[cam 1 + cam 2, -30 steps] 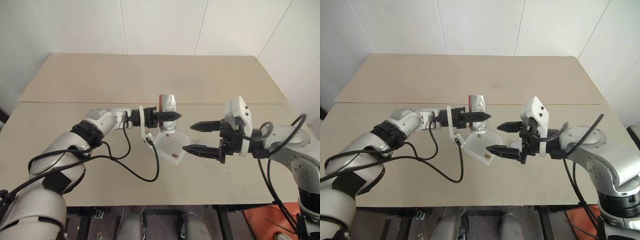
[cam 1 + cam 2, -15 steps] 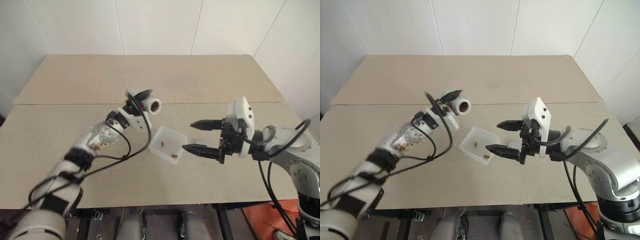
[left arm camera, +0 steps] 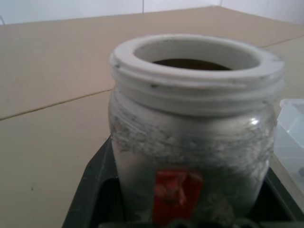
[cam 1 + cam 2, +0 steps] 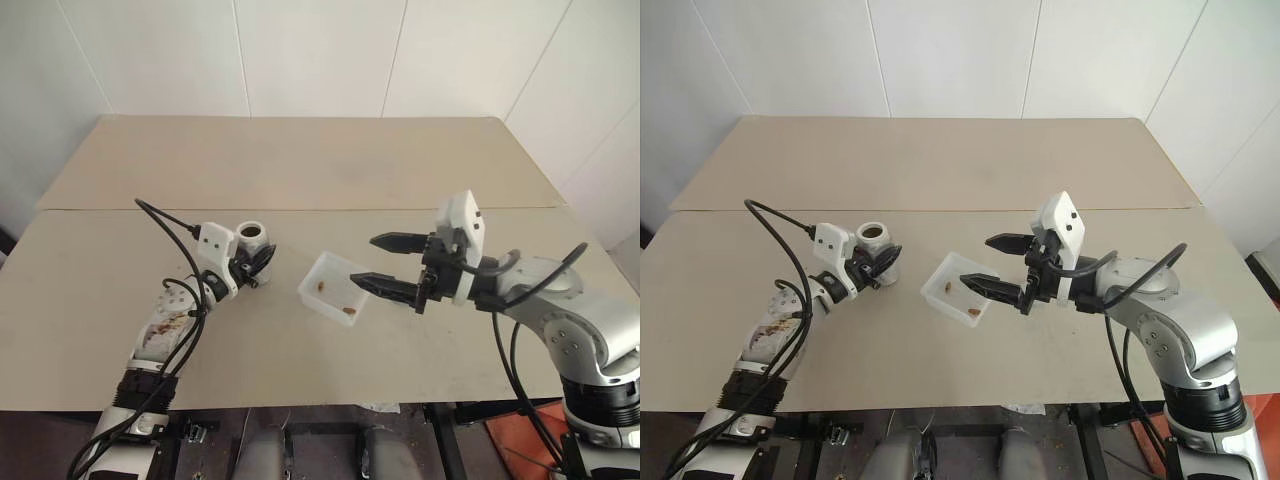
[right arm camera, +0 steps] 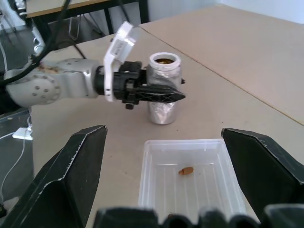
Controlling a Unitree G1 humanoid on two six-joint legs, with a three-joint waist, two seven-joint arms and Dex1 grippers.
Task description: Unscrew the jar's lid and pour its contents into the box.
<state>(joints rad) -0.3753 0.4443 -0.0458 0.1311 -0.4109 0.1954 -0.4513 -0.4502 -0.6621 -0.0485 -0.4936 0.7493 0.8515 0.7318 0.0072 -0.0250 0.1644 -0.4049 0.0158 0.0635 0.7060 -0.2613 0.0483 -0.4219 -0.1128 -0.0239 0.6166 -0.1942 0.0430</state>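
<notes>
The jar [image 4: 252, 246] is standing upright on the matte tan worktop [image 4: 330, 170], uncapped, its thick white threaded rim ringing an open mouth. Its cloudy, scuffed cylindrical wall is carrying a red patch on the side. The left claw [image 4: 262, 264] is sitting around the jar's lower body, its black fingers [image 5: 156, 95] flanking the wall on both sides; whether they are gripping or only resting against it cannot be told. Just beside the jar, toward the right arm, the box [image 4: 322, 275] is lying flat: shallow, square, translucent white plastic with rounded corners and a ribbed bottom. A few small brown pieces [image 4: 348, 311] are lying inside. The right claw [image 4: 386, 263] is hovering at the box's right side, its tapered black fingers spread wide and holding nothing.
</notes>
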